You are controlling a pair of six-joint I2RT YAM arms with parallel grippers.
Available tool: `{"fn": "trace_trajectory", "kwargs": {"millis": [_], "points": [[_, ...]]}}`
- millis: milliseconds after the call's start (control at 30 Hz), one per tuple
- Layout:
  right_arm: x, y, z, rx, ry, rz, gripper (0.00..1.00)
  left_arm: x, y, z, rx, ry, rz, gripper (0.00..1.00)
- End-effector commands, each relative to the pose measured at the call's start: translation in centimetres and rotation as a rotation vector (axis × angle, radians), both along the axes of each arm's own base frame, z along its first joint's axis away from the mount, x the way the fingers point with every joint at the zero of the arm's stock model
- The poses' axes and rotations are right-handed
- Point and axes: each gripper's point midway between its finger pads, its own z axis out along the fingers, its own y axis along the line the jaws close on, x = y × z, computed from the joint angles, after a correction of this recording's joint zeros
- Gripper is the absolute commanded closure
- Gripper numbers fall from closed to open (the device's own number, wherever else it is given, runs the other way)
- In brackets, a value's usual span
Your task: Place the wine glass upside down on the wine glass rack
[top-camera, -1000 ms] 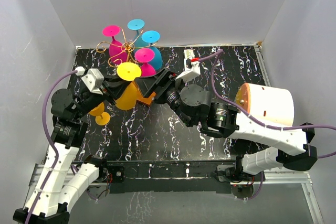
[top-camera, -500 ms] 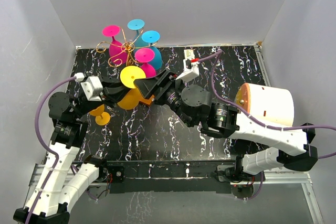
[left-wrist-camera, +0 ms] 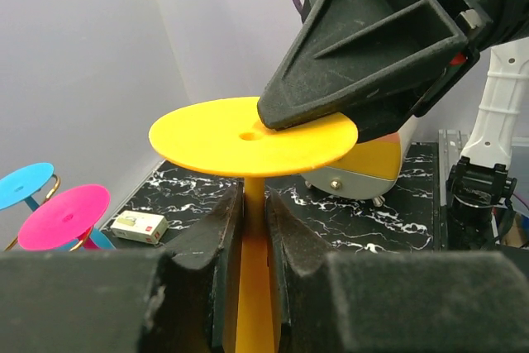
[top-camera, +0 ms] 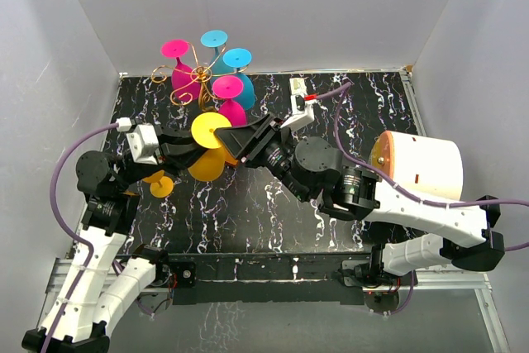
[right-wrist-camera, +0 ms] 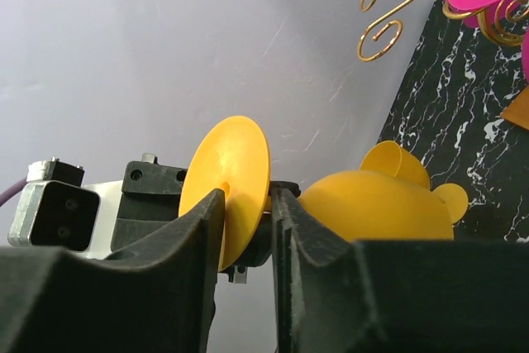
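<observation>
At table centre-left, left gripper (left-wrist-camera: 254,212) is clamped on the stem of the yellow wine glass (top-camera: 211,131), held foot-up. Right gripper (right-wrist-camera: 246,204) is closing on its foot disc. Wine glass rack (top-camera: 198,76) stands at the glass's 12 o'clock, carrying pink glasses (top-camera: 175,48) and blue glasses (top-camera: 214,38).

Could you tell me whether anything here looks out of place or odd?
A second yellow glass lies on its side at the left of the table. Also, both tools are at one yellow wine glass: left tool gripping the stem, right tool still closing on the foot.
</observation>
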Motion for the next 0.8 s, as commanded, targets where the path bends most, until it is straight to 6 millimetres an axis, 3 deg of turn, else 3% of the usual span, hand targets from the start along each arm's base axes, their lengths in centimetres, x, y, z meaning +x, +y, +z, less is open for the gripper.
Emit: {"fn": "trace_trajectory", "kwargs": {"millis": [0,133,233,300,400,633,767], "points": [[-0.2,-1.4,2.7,0.098,-0.028,-0.005,0.76,-0.5,0.0,1.2,-0.008,-0.032,-0.007,0.93],[0.0,-1.3,2.5,0.102,-0.025,-0.014,0.88,-0.4,0.1,1.0,-0.014,-0.024,0.002,0.90],[0.1,-1.0,2.3,0.097,-0.025,-0.011,1.00,0.6,0.6,1.0,-0.032,0.038,0.063,0.67],[0.3,-0.9,1.8,0.085,-0.019,-0.016,1.00,2.1,1.2,0.3,-0.030,0.105,0.145,0.53],[0.4,-1.2,0.9,0.076,0.000,-0.029,1.00,3.7,2.2,-1.3,-0.007,0.205,0.245,0.43],[0.9,-3.3,-2.3,0.063,0.076,-0.086,1.00,3.0,2.6,-4.3,-0.012,0.368,0.267,0.35],[1.1,-4.4,-3.5,0.055,0.103,-0.119,1.00,5.9,5.3,-6.5,-0.154,0.753,0.530,0.29]]}}
